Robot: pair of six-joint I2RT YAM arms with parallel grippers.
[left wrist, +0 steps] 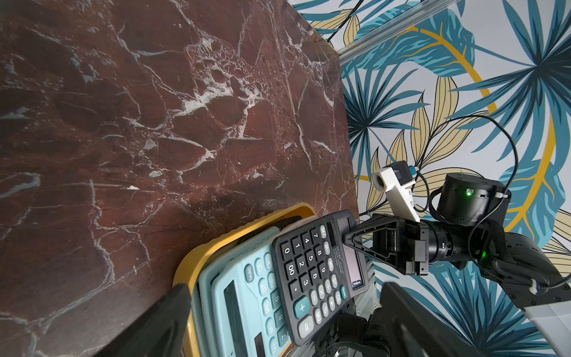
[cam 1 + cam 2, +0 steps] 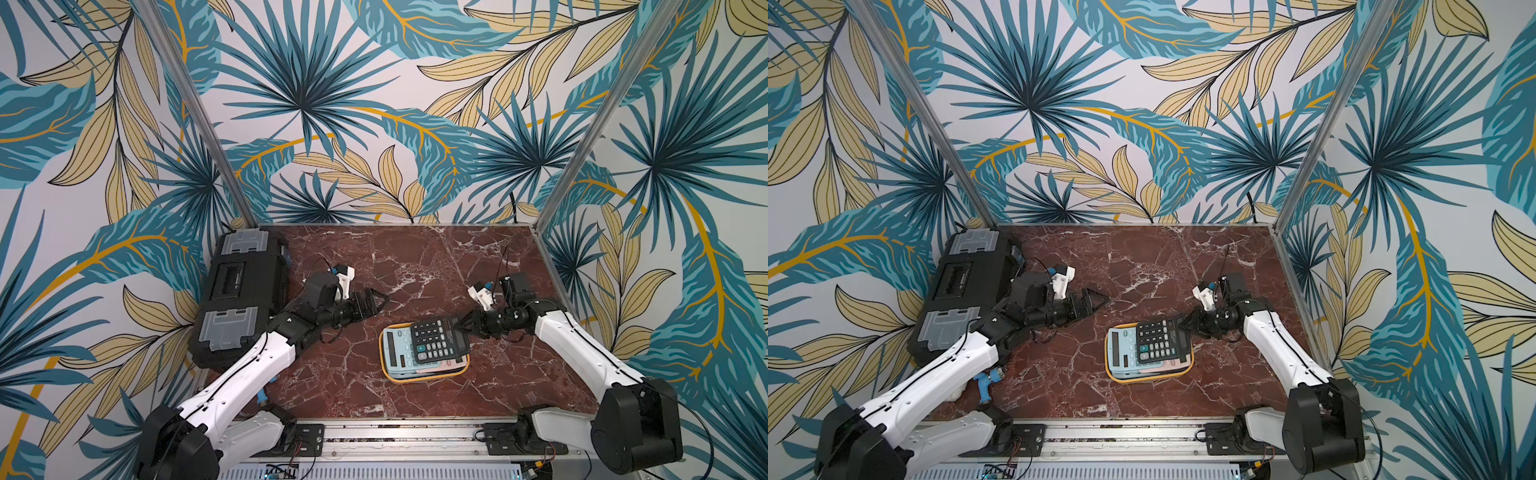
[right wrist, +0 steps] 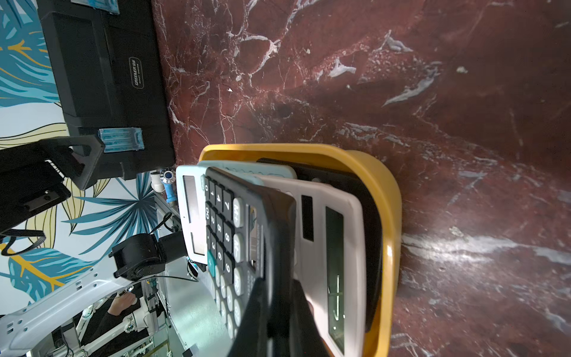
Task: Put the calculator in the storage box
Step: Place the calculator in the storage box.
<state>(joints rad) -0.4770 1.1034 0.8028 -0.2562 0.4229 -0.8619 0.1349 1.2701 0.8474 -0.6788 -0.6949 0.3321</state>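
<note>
Right pincer [image 2: 459,326]: closed on the black calculator [image 2: 438,338], pinching the thin edge at its display end. The left wrist view shows one fingertip over the bezel beside the display.

Left pincer [image 2: 380,301]: jaws wide apart and empty. It hovers over the bare table [image 2: 415,257], closer to the tray than to the black toolbox [image 2: 241,291].

The black calculator sits over the yellow tray [image 2: 415,379], keys up and tilted. Its display end is raised at the pincer, out over the tray's rim on the right arm's side. Its key end slopes down across the pile inside. We cannot tell whether that low end touches the pile.

The tray already holds a blue calculator [image 2: 395,349], a pale pink one [image 2: 449,365] and at least one more beneath.

Handling, as we judge it:
- It looks light, with a stiff plastic shell, so it should not sag under an edge grip.
- The casing looks smooth, so a pinch on a thin edge may slip or let the body swing.
- The display window seems the weak spot, and the keys give under pressure. The plain bezel strip or the side edges look like the better hold.
- A hold at one short end leaves the far end free to pivot. The middle of that edge should steady it more than a corner.
- The pile beneath is uneven and slick, so we expect it to slide a little once let go.
</note>
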